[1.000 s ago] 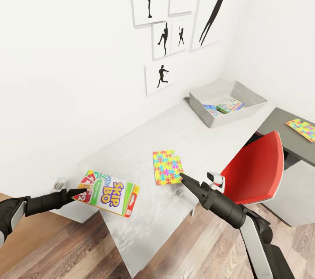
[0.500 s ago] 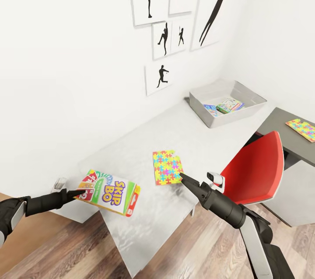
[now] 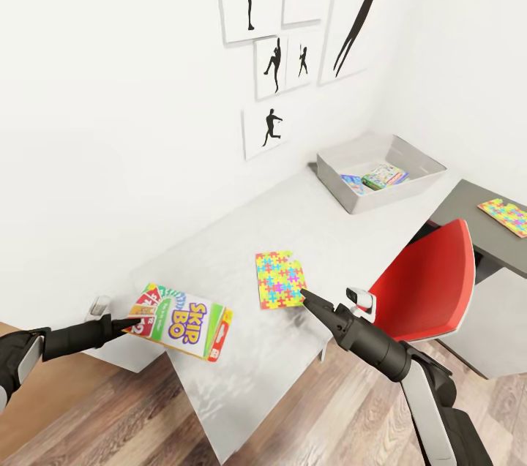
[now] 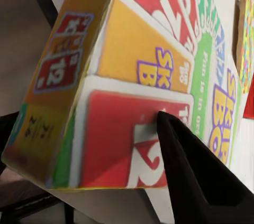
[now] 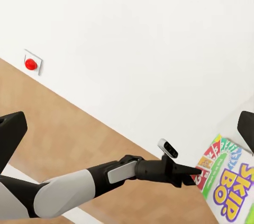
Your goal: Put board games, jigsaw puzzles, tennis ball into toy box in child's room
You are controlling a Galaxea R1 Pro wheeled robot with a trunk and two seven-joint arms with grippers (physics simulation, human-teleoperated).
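Skip-Bo game [image 3: 181,320] sits pinched at its red-card corner by the left gripper [image 3: 134,320], whose dark fingers [image 4: 198,174] are closed on the box; its far end is tilted down over the table [image 3: 241,261], and whether it touches the top I cannot tell. The right gripper [image 3: 304,296] holds nothing, its tip just off the near corner of a puzzle [image 3: 279,279] lying flat on the table; how far its fingers are parted I cannot tell.

Beyond the puzzle, at the table's far end by the wall, stands the toy box [image 3: 380,172], with two colourful boxes [image 3: 383,176] inside. A red chair [image 3: 434,289] is drawn up beside the table, between the puzzle and a dark grey desk [image 3: 483,221] that carries a second puzzle [image 3: 506,216]. Black silhouette pictures [image 3: 274,65] hang on the white wall above the table, and a red wall button [image 5: 30,64] sits low on the wall. The floor [image 3: 329,407] is wood plank.
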